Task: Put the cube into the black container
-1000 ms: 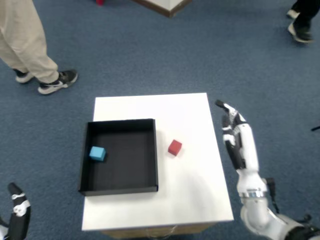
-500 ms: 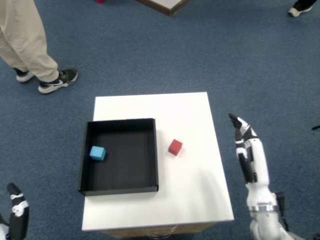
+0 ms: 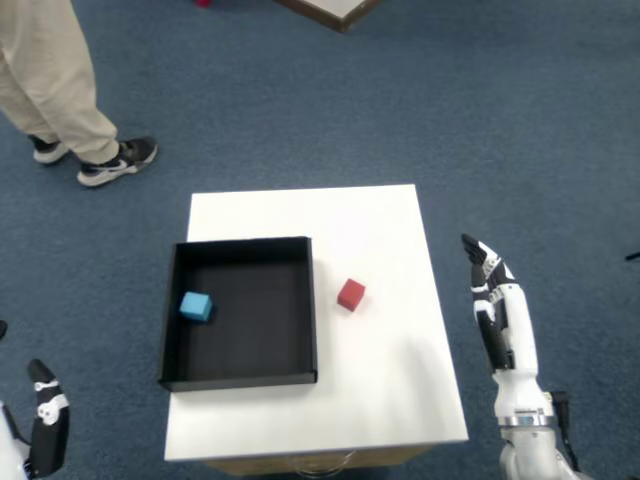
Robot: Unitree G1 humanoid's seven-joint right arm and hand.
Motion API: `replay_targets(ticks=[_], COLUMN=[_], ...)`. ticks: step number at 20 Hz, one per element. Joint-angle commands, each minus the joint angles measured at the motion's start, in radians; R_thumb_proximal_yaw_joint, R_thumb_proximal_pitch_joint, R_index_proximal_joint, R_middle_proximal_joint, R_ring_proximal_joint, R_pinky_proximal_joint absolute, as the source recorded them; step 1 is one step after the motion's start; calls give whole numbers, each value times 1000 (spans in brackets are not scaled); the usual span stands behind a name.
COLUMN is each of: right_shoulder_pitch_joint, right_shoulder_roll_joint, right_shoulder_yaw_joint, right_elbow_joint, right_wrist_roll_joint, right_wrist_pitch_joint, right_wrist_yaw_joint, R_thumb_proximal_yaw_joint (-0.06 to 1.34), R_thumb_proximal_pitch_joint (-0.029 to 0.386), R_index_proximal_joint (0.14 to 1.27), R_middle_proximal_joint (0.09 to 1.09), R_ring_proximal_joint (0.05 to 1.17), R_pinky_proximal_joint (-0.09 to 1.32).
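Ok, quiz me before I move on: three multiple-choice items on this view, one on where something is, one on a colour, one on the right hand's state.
1. Where is the red cube?
A. On the white table, right of the black container
B. Inside the container
C. On the carpet

2. What colour is the cube lying inside the container?
A. Green
B. Blue
C. Yellow

3. What is the right hand doing?
A. Holding the red cube
B. Pressing on the container's rim
C. Open, holding nothing, off the table's right edge

Answers:
1. A: the red cube sits on bare tabletop just outside the container's right wall.
2. B: the blue cube lies near the container's left wall.
3. C: its fingers are extended over the carpet, clear of both cubes.
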Motion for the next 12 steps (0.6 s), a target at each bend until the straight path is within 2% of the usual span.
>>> replay_targets(ticks=[1, 12], right_shoulder_pitch_joint=[-24, -41], right_shoulder_roll_joint=[-13, 53], right_shoulder_yaw_joint=[-15, -17], right_elbow_joint=[14, 115], right_wrist_roll_joint=[29, 105], right_wrist_pitch_joint=[-82, -73], right_wrist_yaw_joint=[17, 100], R_thumb_proximal_yaw_joint=[-8, -12], R_thumb_proximal_pitch_joint=[243, 237], R_index_proximal_joint=[276, 273], R_middle_proximal_joint=[206, 216], R_ring_proximal_joint=[179, 189], R_pinky_proximal_joint=[-66, -66])
